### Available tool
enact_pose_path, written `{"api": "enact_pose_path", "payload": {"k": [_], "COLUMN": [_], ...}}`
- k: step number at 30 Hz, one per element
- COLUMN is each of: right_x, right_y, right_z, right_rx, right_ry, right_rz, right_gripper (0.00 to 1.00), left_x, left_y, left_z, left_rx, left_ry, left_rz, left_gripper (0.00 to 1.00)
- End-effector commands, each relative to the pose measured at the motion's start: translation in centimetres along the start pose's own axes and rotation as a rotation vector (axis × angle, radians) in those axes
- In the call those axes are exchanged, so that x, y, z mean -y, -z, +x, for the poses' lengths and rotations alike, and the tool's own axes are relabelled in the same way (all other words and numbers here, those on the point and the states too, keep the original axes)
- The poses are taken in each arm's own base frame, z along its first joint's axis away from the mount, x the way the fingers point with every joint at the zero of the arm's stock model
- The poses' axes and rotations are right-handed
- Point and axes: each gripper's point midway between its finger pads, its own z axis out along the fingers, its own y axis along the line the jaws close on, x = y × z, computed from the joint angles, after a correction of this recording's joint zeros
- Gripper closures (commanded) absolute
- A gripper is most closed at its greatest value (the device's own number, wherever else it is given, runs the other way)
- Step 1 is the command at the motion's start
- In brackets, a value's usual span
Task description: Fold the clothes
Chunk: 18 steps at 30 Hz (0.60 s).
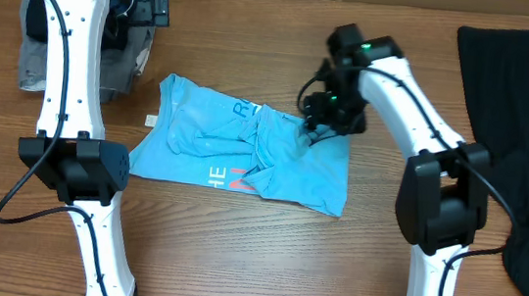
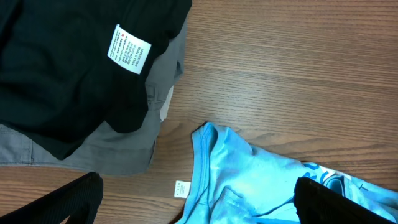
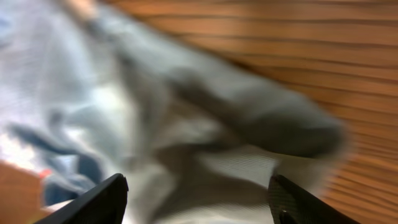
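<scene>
The light blue T-shirt (image 1: 244,151) lies partly folded and rumpled at the table's middle, red-and-white lettering near its front edge. It shows in the left wrist view (image 2: 249,177) and, blurred, in the right wrist view (image 3: 124,118). My right gripper (image 1: 321,124) is open and hovers just over the shirt's far right part; its fingers (image 3: 196,202) straddle blurred cloth. My left gripper (image 1: 156,4) is open and empty at the far left, above the table; its fingers (image 2: 196,202) frame the shirt's left corner. A large black garment (image 1: 523,126) lies at the right.
A pile of grey and black clothes (image 1: 78,45) sits at the far left, seen with a white label in the left wrist view (image 2: 81,68). A small white tag (image 1: 150,119) lies on the wooden table (image 1: 235,243) by the shirt's left edge.
</scene>
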Motion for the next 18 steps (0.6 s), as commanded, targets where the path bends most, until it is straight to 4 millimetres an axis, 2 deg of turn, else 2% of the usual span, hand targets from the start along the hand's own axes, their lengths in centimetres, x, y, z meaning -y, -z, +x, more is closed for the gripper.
{"api": "enact_pose_path", "payload": {"k": [1,4,7,10,16,18], "right_x": [3.4,5.2,5.5,4.3,2.8,2.9], "right_y": [2.3,1.8,1.1,0.4,-1.2,-2.1], "right_z": [-1.1,-0.5,0.2,1.1,2.4,2.3], "right_rx": [0.083,0.051,0.017,-0.021,-0.07,-0.061], "right_ry": [-0.104,-0.156,-0.176,-0.14,-0.113,-0.114], "right_rz": [0.091,0.07,0.022,-0.059,-0.152,-0.162], "right_gripper": [0.21,0.21,0.22,0.23,0.26,0.33], "left_x": [0.0,0.0,0.0,0.1,0.1,0.1], "left_y": [1.3,1.3,1.3,1.3,1.2,0.8], "left_z": [-0.3,-0.2,-0.2,-0.1,1.5,2.1], "left_rx": [0.03,0.024,0.023,0.018,-0.049,-0.075], "left_ry": [-0.017,-0.016,-0.016,-0.017,-0.02,-0.028], "left_rz": [0.0,0.0,0.0,0.006,0.008,0.007], "left_gripper": [0.0,0.0,0.0,0.0,0.0,0.0]}}
